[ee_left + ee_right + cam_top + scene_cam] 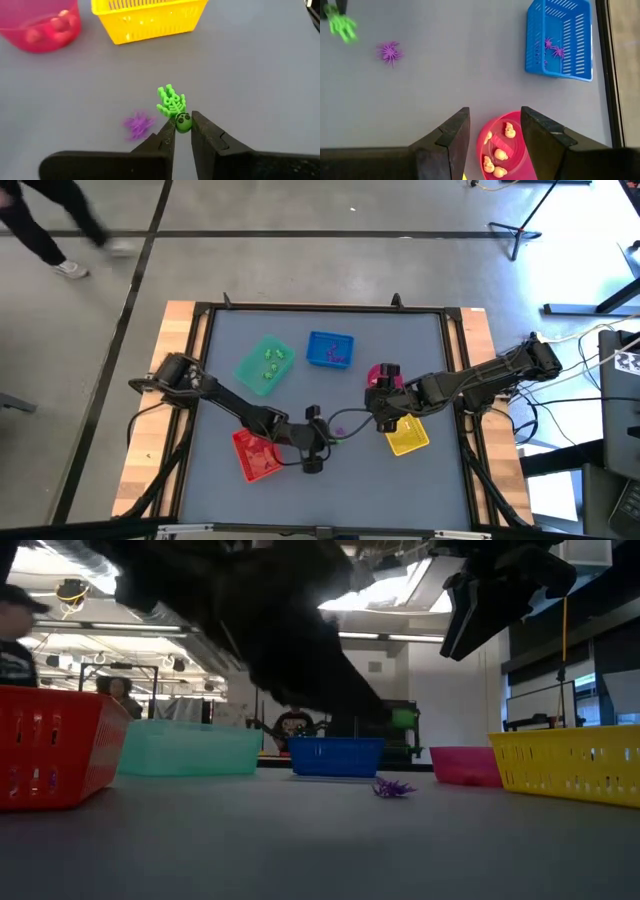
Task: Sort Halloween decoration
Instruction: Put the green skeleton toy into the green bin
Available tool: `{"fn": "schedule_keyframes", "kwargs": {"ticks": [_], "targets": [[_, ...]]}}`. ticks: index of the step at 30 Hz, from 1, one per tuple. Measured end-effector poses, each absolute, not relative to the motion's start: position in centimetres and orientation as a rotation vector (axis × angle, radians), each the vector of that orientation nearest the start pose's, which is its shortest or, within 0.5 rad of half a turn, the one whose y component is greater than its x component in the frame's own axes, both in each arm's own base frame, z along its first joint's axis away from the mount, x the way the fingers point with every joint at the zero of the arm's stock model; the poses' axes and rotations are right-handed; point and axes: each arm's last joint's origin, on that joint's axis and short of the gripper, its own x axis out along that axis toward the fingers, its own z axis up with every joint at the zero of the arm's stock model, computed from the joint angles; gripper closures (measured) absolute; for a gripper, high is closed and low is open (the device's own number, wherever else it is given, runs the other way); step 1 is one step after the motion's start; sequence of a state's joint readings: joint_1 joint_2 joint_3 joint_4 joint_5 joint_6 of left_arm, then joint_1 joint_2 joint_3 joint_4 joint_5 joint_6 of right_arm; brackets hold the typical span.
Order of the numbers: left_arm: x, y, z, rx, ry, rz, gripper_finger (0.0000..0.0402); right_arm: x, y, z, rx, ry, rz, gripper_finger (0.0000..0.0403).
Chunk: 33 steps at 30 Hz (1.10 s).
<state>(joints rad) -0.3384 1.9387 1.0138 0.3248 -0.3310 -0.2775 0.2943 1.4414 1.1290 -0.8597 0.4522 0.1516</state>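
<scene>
While left fingers [183, 131] pinch green skeleton [172, 106] by head near purple spider [138, 125]: light, stiff; rt fingers [494, 131] spread.

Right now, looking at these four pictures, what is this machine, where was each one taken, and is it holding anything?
It is two robot arms at a table. One picture looks straight down, one sits at table height, and one camera rides on each wrist. The left gripper is pinching a green skeleton by its head; a purple spider lies beside it. The right gripper hangs open and empty over the pink bowl of small pale skulls. Red, green, blue and yellow trays stand around.
</scene>
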Motion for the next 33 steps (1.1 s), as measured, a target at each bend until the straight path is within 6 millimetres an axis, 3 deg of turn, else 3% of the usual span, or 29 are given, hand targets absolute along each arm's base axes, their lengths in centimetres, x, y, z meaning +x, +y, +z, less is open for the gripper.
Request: {"fn": "schedule_keyframes", "kwargs": {"ticks": [10, 21, 27, 33], "targets": [[32.9, -10.3, 20.3, -0.009, 0.689, 0.131, 0.0374, 26.7, 6.8, 26.1, -0.286, 1.061, -0.220, 0.0228], [27.7, -6.2, 25.8, 0.014, 0.768, 0.308, 0.0372, 27.0, 6.9, 26.3, -0.272, 1.026, -0.219, 0.0228], [25.5, -3.4, 26.8, 0.017, 0.860, 0.395, 0.0371, 27.0, 6.9, 26.3, -0.272, 1.026, -0.219, 0.0228], [22.7, -0.5, 25.6, -0.001, 1.165, 0.555, 0.0371, 27.0, 6.9, 26.3, -0.272, 1.026, -0.219, 0.0228]]}}
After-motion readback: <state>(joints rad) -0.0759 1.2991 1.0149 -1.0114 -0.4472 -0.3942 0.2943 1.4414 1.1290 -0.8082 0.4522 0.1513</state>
